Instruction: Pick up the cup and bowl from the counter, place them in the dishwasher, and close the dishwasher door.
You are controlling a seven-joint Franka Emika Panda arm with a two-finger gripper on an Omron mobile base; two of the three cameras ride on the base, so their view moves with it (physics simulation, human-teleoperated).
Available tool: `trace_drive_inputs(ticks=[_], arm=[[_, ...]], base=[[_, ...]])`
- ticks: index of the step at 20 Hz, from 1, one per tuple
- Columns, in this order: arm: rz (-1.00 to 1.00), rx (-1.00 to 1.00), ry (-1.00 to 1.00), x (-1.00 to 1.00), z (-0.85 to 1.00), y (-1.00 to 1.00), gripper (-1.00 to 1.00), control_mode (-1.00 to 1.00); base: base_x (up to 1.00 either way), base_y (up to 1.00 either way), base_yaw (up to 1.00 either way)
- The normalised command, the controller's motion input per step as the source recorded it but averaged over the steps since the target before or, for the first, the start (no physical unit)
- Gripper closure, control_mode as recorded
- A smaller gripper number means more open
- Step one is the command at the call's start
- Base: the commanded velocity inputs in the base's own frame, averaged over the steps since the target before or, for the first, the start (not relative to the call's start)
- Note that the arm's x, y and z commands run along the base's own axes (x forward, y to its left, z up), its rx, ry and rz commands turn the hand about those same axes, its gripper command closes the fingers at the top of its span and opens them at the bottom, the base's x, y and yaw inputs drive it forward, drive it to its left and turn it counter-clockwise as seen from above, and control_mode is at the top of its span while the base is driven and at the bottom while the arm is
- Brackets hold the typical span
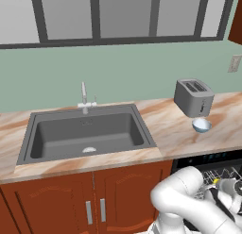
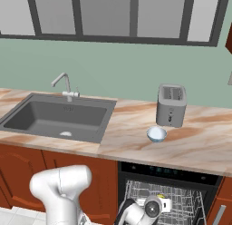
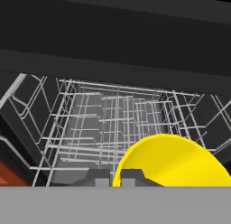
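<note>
The hand is pinched on the yellow cup by its rim, over the dishwasher rack; it looks light, rigid, a bit slippery.

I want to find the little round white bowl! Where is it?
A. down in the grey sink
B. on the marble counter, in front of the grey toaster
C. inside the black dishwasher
B: the small round white bowl sits on the pinkish marble counter, just in front of the grey toaster.
</note>
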Motion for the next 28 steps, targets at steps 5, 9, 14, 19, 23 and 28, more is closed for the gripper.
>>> trace_drive_inputs(ticks=[5, 9, 14, 19, 23, 28], arm=[[0.0, 0.0, 0.0, 0.05, -0.39, -0.03, 1.0, -1.0], [0.0, 0.0, 0.0, 0.0, -0.35, -0.01, 1.0, -1.0], [0.0, 0.0, 0.0, 0.0, -0.29, -0.01, 1.0, -1.0], [0.0, 0.0, 0.0, 0.0, -0.31, -0.01, 1.0, -1.0], [0.0, 0.0, 0.0, 0.0, -0.34, 0.0, -1.0, -1.0], [0.0, 0.0, 0.0, 0.0, -0.33, 0.0, -1.0, -1.0]], base=[[0.0, 0.0, 0.0], [0.0, 0.0, 0.0], [0.0, 0.0, 0.0], [0.0, 0.0, 0.0], [0.0, 0.0, 0.0], [0.0, 0.0, 0.0]])
